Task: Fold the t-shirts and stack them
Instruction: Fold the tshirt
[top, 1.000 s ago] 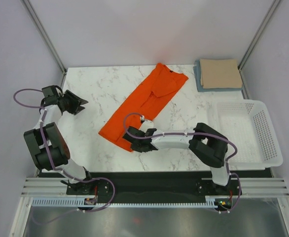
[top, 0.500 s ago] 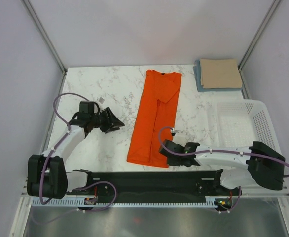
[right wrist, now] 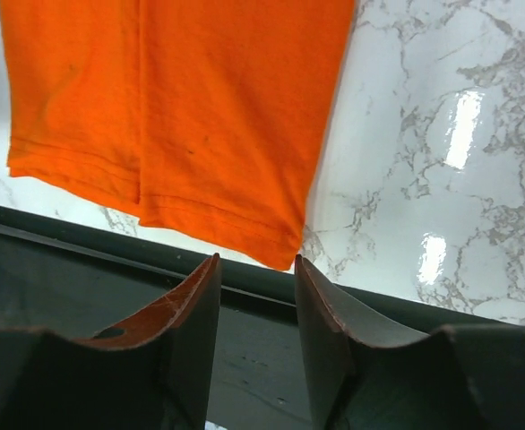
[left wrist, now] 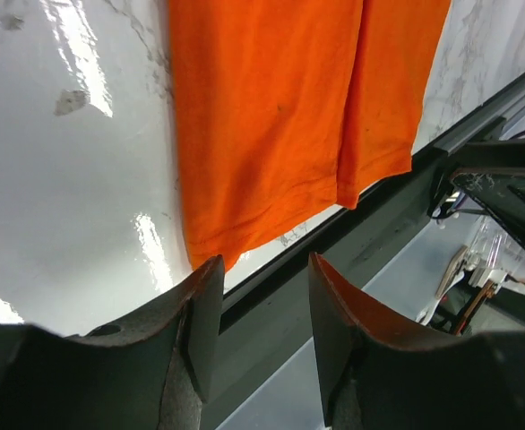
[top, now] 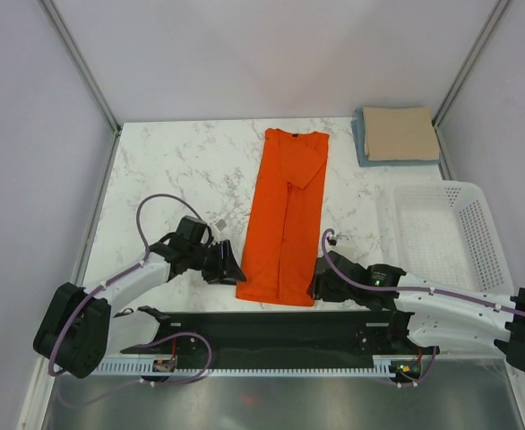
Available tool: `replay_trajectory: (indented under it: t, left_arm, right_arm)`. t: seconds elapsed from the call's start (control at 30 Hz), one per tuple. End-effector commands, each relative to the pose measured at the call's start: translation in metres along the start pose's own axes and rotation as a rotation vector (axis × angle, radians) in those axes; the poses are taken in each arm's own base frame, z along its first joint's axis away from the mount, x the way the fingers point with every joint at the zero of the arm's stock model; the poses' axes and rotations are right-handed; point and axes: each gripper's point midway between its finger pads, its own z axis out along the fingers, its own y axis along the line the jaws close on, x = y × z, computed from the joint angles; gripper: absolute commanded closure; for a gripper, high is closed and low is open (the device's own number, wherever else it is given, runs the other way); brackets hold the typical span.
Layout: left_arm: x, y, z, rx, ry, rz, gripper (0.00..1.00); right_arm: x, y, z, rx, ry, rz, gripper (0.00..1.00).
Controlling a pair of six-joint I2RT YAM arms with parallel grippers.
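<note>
The left pincer (top: 234, 269) is spread open, just beside the near left corner of the orange t-shirt (top: 285, 215). The shirt lies flat on the worktop (top: 173, 170). The right pincer (top: 318, 287) is spread open at its near right corner. Far right, the tan t-shirt (top: 399, 133) lies on the blue t-shirt (top: 361, 143).

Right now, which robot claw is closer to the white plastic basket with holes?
Right. The right gripper is at the bright orange t-shirt's near corner, toward the white perforated plastic basket; the left gripper is across the shirt.
</note>
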Motion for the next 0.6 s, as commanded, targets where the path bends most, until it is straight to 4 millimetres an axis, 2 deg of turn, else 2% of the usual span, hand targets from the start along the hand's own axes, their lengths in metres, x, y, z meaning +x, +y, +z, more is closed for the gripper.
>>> replay_trajectory:
  t: [0.0, 0.13, 0.2, 0.27, 0.4, 0.43, 0.47, 0.57]
  left_arm:
    - [0.006, -0.007, 0.005, 0.013, 0.03, 0.008, 0.5]
    - [0.014, -0.002, 0.01, -0.002, 0.062, 0.001, 0.5]
    - [0.016, 0.0, 0.011, -0.007, 0.07, -0.002, 0.5]
    - [0.018, 0.001, 0.011, -0.008, 0.073, -0.003, 0.5]
    - [0.027, 0.007, 0.014, -0.024, 0.101, -0.012, 0.5]
    - [0.027, 0.014, 0.016, -0.062, 0.091, -0.032, 0.69]
    - [0.01, 0.036, 0.02, -0.185, -0.006, -0.018, 0.72]
    - [0.014, 0.037, 0.022, -0.199, 0.002, -0.009, 0.76]
  right_arm:
    - [0.004, 0.005, 0.0, -0.04, 0.028, 0.017, 0.53]
    - [0.008, 0.006, 0.008, -0.051, 0.045, 0.04, 0.52]
    - [0.014, -0.001, 0.015, -0.034, 0.063, 0.049, 0.52]
    - [0.019, 0.0, 0.02, -0.047, 0.078, 0.065, 0.56]
    - [0.031, -0.014, 0.03, -0.003, 0.106, 0.066, 0.63]
    - [0.033, -0.016, 0.031, 0.0, 0.113, 0.065, 0.67]
    - [0.037, -0.018, 0.032, 0.007, 0.128, 0.063, 0.69]
    - [0.039, -0.02, 0.033, 0.012, 0.136, 0.066, 0.74]
